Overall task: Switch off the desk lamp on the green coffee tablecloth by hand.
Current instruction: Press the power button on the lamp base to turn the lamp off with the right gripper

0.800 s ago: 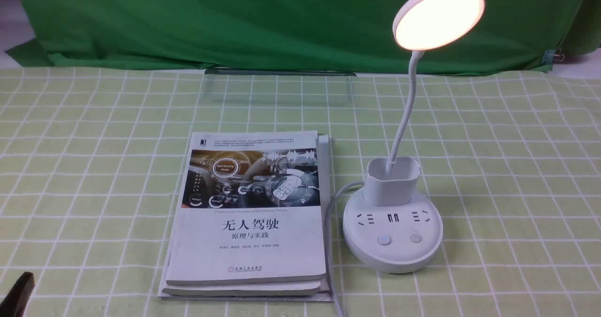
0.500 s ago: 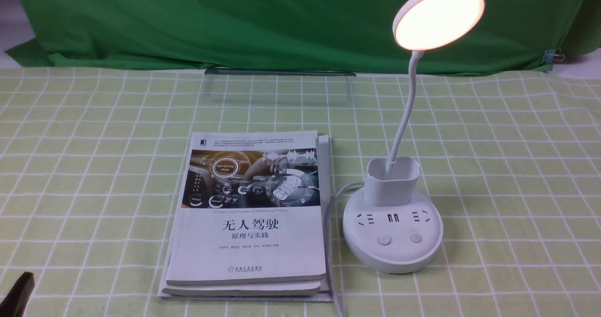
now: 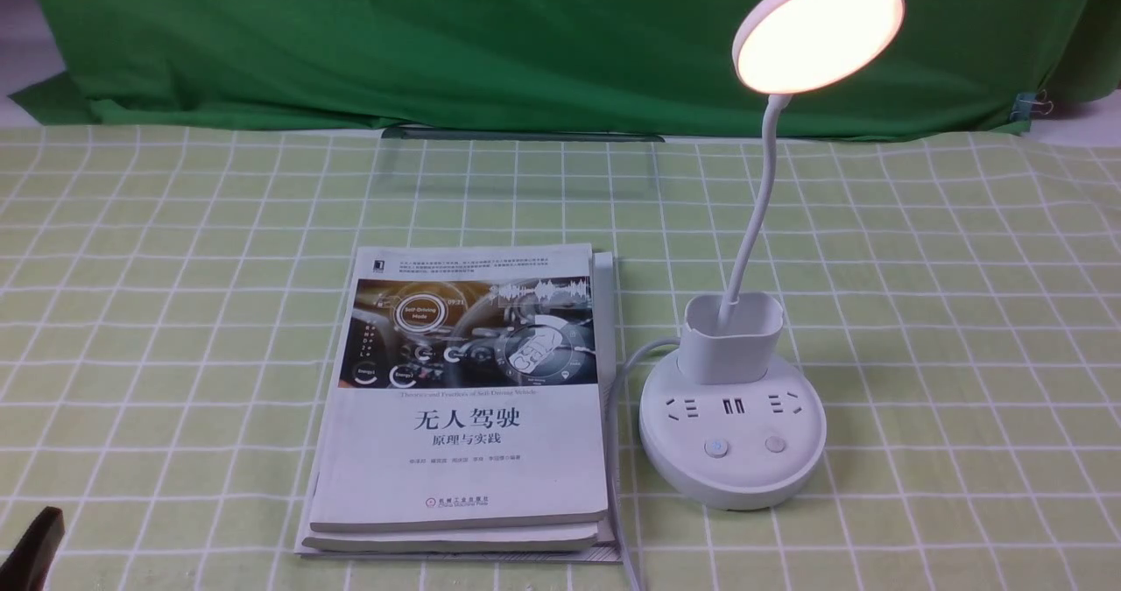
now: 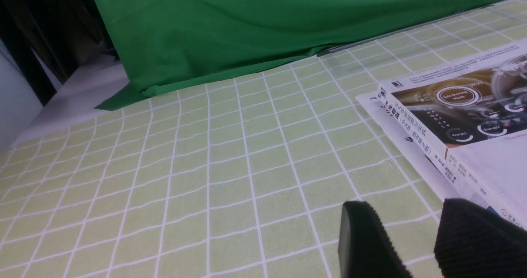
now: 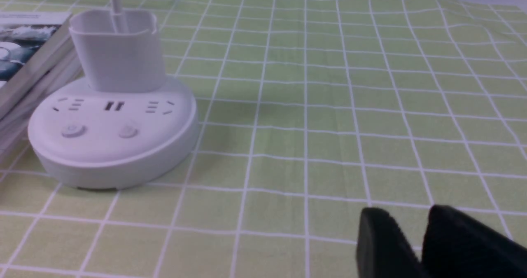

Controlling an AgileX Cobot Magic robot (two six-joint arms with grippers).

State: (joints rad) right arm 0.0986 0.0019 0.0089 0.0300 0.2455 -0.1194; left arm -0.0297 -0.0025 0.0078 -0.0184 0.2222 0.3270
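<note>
Glowing desk lamp [image 3: 734,416], pale green tablecloth [image 3: 946,355], books alongside [image 3: 464,451]

White round-disc desk lamp with thin bendy neck [image 3: 819,35], lit, upright, head tilted; cup holder and round base with sockets, two buttons. Stands right of centre on pale yellow-green, white-gridded cloth [image 3: 946,381], spread flat, slightly wrinkled.

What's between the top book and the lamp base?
In the front view, the edges of the books under the top book and a pale cable lie between it and the lamp base.
</note>
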